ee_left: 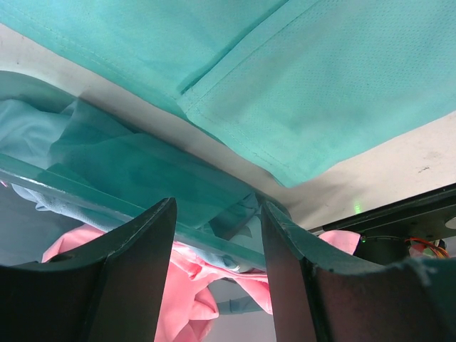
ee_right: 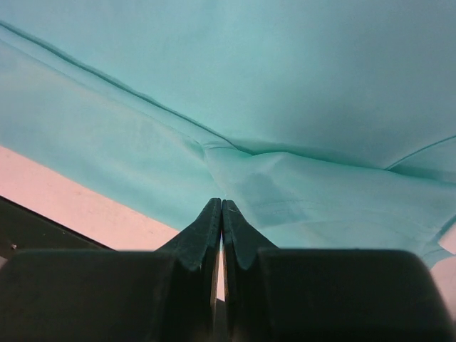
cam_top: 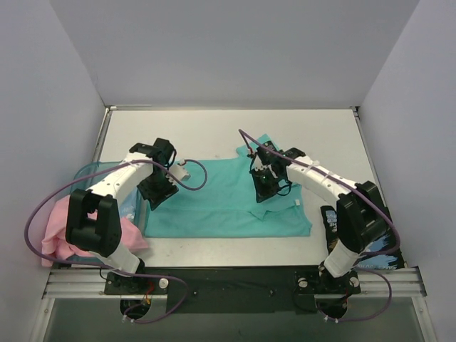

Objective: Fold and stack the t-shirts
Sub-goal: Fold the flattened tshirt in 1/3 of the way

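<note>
- Pink t-shirt [cam_top: 63, 235]: bunched at the bench's near-left corner, partly hidden by the tub [cam_top: 89, 173].
- Left gripper [ee_left: 217, 214]: held partly open and empty above the tub's rim.
- Teal t-shirt [cam_top: 214, 203]: spread mid-bench, long axis left to right.
- Right gripper [ee_right: 221, 206]: closed tight over it; no pinched cloth can be made out.

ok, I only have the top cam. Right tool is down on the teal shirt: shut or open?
Observer: Shut. In the right wrist view the right tool has its tips together, and no fold of the teal shirt shows between them.
Operator: and the left one?
Observer: The left tool is open and empty. The rim of the tub runs across beyond its gap.
Operator: shirt edge touching the tub there?
Observer: No. In the left wrist view a strip of bare table shows between the shirt's stitched hem and the tub.
</note>
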`<act>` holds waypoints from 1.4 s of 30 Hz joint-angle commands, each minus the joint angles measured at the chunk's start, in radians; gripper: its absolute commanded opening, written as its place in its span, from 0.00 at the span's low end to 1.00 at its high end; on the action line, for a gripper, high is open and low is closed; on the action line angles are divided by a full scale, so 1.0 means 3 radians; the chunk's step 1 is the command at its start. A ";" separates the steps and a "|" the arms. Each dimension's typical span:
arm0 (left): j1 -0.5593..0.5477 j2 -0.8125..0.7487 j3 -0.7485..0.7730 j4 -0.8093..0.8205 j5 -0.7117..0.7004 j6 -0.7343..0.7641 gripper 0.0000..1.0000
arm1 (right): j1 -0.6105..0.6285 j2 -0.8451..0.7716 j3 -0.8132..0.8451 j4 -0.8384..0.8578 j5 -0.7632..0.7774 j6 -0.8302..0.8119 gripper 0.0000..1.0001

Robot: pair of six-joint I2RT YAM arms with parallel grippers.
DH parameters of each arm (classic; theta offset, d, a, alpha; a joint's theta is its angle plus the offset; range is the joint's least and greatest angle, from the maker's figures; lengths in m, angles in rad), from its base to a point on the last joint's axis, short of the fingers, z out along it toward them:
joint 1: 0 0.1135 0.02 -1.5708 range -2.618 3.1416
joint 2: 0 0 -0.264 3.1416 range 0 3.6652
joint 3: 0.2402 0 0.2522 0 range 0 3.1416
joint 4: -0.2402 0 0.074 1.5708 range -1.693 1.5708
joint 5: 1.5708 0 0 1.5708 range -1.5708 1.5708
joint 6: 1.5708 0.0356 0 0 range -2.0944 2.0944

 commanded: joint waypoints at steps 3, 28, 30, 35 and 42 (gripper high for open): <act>0.0026 0.0005 0.0115 0.0006 -0.0023 0.0023 0.61 | 0.0173 0.0410 -0.0114 -0.0210 0.0219 -0.0027 0.00; -0.0163 -0.0021 0.0642 -0.0183 0.0969 0.0029 0.61 | -0.0042 0.0083 -0.0170 -0.0102 -0.0313 -0.0079 0.00; -0.0138 -0.0021 0.0647 -0.0148 0.0918 -0.0033 0.61 | -0.0067 0.0175 -0.0257 -0.0067 -0.0313 -0.0068 0.00; 0.0143 0.0045 0.0815 -0.0015 0.0846 -0.0171 0.61 | -0.0088 0.0553 -0.0360 0.0021 -0.0323 -0.0048 0.00; 0.0425 0.0362 0.1321 0.0082 0.0759 -0.0125 0.61 | -0.0440 0.0447 0.0131 -0.0163 -0.0629 0.0054 0.00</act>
